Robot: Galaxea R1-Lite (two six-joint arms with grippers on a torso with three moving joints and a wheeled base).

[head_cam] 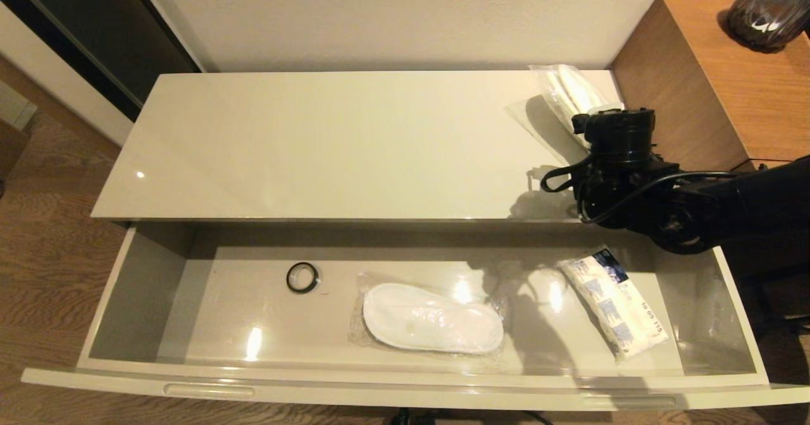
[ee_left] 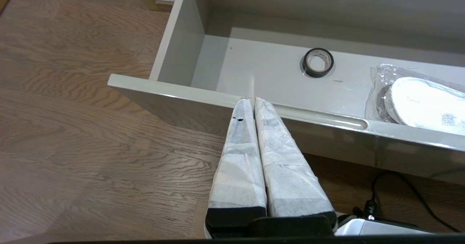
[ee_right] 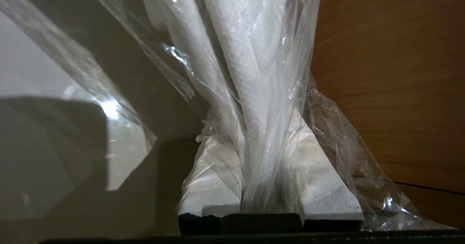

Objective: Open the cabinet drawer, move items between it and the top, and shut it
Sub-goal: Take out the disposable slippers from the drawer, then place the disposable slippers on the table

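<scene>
Drawer [head_cam: 405, 381] is pulled fully out of the low cabinet, front panel toward the robot, two recessed handle slots showing along its front edge.

Inside the drawer:
- black tape roll [head_cam: 302, 277] lies flat, left of centre, near the back wall. Also clear in the left wrist view [ee_left: 318, 62].
- one bagged pair of white slippers [head_cam: 432, 319] lies flat mid-drawer, right of the tape roll and apart from it.
- white packet with blue print [head_cam: 614, 303] sits toward the right end, angled, well clear of the slippers.

Right hand [ee_right: 262, 171] is over the far right end of the cabinet top [head_cam: 329, 147], next to the brown wooden unit [head_cam: 715, 90]. Fingers are clamped on a second bagged slipper pair [head_cam: 569, 93]: the right wrist view shows the white fabric and clear plastic pinched between both pads [ee_right: 214, 186], with the bag fanning out beyond them. From the head view the far end of that bag appears to rest on the top at its back right corner; cannot tell whether the gripped end is lifted off the surface.

Left hand [ee_left: 254, 100] is low, out in front of the drawer near its left handle slot, wrapped fingers pressed together, holding nothing. Fingertips sit right at the front panel's top edge; contact cannot be confirmed.

Dark vase [head_cam: 769, 7] stands on the wooden unit.
</scene>
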